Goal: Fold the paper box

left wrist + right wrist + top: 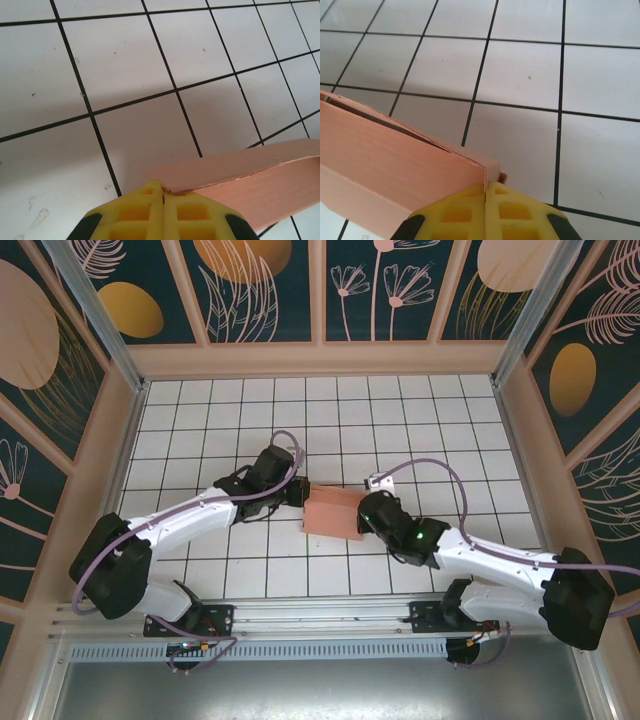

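The paper box (pixel 333 512) is a salmon-pink cardboard shape, partly folded into a shallow box, at the middle of the tiled table between both arms. My left gripper (pixel 300 492) is at its left end. In the left wrist view the yellow fingertips (pixel 163 192) are pressed together with a corner of the pink cardboard (pixel 260 185) pinched at their tip. My right gripper (pixel 362 518) is at the box's right end. In the right wrist view its jaws (pixel 485 186) are shut on the box's corner edge (pixel 395 165), and a small tab pokes out beside them.
The white gridded table (pixel 330 420) stretches behind the box. Wooden frame walls (pixel 120 440) with patterned panels close in the left, back and right sides. A metal rail (pixel 320 625) runs along the near edge by the arm bases.
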You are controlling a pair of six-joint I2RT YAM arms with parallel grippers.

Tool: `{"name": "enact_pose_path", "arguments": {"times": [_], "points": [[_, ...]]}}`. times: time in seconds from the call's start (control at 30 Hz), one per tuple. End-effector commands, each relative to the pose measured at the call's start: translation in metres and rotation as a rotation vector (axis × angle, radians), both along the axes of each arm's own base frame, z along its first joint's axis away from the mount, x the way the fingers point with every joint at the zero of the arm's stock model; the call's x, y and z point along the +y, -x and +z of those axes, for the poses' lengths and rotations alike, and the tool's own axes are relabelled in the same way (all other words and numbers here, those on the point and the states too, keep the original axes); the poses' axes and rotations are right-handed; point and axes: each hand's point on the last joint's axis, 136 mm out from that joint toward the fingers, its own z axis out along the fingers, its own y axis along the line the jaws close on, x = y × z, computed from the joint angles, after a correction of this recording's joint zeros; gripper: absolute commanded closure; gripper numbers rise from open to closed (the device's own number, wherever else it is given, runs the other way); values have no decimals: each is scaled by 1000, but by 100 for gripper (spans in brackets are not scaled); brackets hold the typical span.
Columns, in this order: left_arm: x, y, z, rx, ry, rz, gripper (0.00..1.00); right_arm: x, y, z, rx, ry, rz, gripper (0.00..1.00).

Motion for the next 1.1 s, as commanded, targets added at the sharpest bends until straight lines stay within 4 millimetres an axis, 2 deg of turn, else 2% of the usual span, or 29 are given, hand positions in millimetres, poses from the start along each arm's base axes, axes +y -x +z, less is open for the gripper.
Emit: {"name": "enact_pose_path", "arguments": {"times": [0.0,0.1,0.33,0.83,0.93,1.07], "points": [[-17,11,9,-38,66,-68,100,8,3,7,-62,-81,11,100],[-16,14,10,-64,80,-63,100,4,6,5,-94,-79,-2,100],[-19,10,26,-139,124,-56,100,5,3,20,-175,-77,5,100],[-11,24,21,-275,154,-48,100,13,20,26,-317,-43,112,98],[-11,28,18,-287,161,-55,100,12,23,18,-304,-19,120,94],[-8,30,7,-285,130,-56,100,12,27,18,-308,-19,123,89]]}}
